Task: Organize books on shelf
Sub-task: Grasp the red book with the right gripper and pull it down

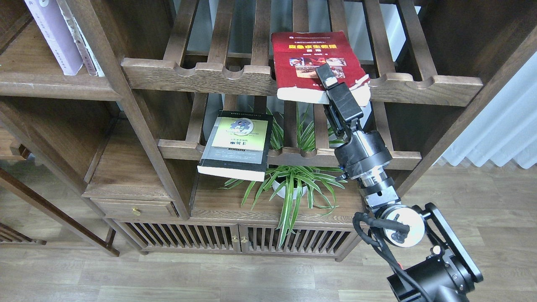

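The right end effector (328,82) is clamping the near edge of the dark red paperback (312,63), which is overhanging the upper slatted rack (197,75), probably to lift it toward the solid shelf (46,86) left of that rack, beside the lilac book (54,35).

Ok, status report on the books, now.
Right gripper shut on dark red book, upper slatted rack. Left arm out of view. Black-edged book on lower rack. Nothing blocking.
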You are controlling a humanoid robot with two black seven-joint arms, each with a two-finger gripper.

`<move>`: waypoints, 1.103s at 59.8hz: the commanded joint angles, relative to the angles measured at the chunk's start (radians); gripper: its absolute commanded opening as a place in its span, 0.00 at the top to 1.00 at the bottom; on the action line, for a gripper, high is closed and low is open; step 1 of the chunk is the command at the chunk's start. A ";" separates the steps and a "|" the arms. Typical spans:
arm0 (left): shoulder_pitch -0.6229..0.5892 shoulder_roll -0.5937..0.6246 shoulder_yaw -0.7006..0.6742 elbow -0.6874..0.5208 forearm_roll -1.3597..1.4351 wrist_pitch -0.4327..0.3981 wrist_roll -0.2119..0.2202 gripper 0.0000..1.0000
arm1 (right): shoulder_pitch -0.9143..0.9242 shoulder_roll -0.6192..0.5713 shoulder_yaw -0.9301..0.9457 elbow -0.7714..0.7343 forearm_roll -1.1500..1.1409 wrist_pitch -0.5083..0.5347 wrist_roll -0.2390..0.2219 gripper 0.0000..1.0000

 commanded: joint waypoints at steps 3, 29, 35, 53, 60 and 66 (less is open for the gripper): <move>0.000 0.000 0.003 0.010 0.000 0.000 0.002 0.00 | -0.063 0.000 -0.003 0.001 -0.003 0.096 -0.004 0.97; 0.005 -0.013 0.057 0.036 0.000 0.000 -0.002 0.00 | -0.323 0.000 -0.001 0.001 0.054 0.233 0.003 0.97; 0.005 -0.016 0.080 0.053 0.000 0.000 -0.010 0.00 | -0.376 0.000 0.002 0.001 0.105 0.233 0.004 0.97; 0.018 -0.030 0.143 0.056 -0.002 0.000 -0.008 0.00 | -0.562 -0.084 0.078 -0.031 0.234 0.233 -0.004 0.97; 0.020 -0.053 0.161 0.056 -0.006 0.000 -0.007 0.00 | -0.609 -0.116 0.101 -0.062 0.269 0.233 -0.005 0.97; 0.021 -0.067 0.198 0.056 -0.017 0.000 -0.005 0.00 | -0.642 -0.143 0.103 -0.083 0.293 0.233 -0.007 0.97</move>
